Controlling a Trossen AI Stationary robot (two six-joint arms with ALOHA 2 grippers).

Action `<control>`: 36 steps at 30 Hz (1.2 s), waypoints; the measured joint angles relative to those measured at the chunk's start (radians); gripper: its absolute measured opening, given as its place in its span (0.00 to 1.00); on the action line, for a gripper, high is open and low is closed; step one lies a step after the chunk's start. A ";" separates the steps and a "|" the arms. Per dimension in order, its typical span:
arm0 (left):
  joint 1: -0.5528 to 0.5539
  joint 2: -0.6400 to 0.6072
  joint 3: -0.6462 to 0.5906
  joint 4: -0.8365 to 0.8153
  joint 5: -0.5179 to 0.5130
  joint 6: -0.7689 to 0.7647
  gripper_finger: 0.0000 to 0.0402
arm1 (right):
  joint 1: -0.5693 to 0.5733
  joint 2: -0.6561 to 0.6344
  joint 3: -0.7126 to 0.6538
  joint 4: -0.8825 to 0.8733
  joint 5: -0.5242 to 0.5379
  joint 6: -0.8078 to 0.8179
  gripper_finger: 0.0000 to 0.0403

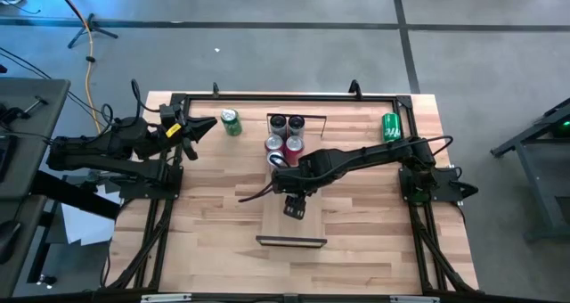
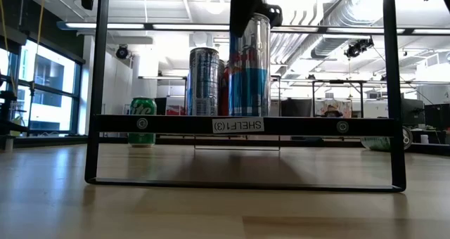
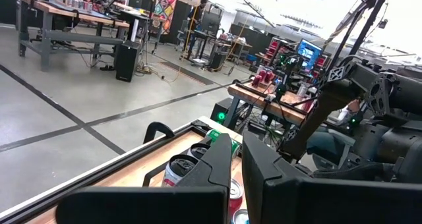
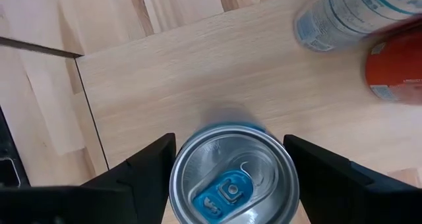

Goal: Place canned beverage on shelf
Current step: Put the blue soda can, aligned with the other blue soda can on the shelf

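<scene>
- The right gripper (image 4: 227, 165) is seen spread around a tall blue-topped can (image 4: 231, 181), one finger on each side of it; the can is pinched upright, its long axis vertical, directly below the wrist.
- In the high view the right gripper (image 1: 295, 205) is placed over the shelf (image 1: 289, 227), towards its near end; the can itself is hidden there under the arm.
- In the low view the held can (image 2: 249, 67) is seen standing over the shelf board with its base level with the front rail; whether it rests on the board or hangs just above it cannot be told.
- Further back along the shelf, other cans (image 1: 285, 138) are grouped, well clear of the held can.
- A label reading "SHELF1(3)" is carried on the shelf's front rail (image 2: 238, 125).
- Two green cans (image 1: 232, 122) (image 1: 391, 126) are left on the tabletop (image 1: 214, 205), off the shelf.
- The left gripper (image 1: 191, 129) is kept pressed together, empty, at the table's left edge; the right arm is clearly the nearer one.
</scene>
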 joint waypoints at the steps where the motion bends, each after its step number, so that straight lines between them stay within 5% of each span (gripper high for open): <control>1: 0.000 0.000 0.000 0.000 0.000 0.000 0.00 | 0.000 0.000 0.000 0.000 0.000 -0.011 0.65; 28: 0.000 0.000 0.000 0.000 0.000 0.001 0.00 | 0.000 0.000 0.000 0.004 -0.007 -0.736 0.65; 36: 0.000 0.000 0.000 0.000 0.000 0.001 0.00 | 0.000 0.000 0.000 0.006 -0.006 -0.699 0.65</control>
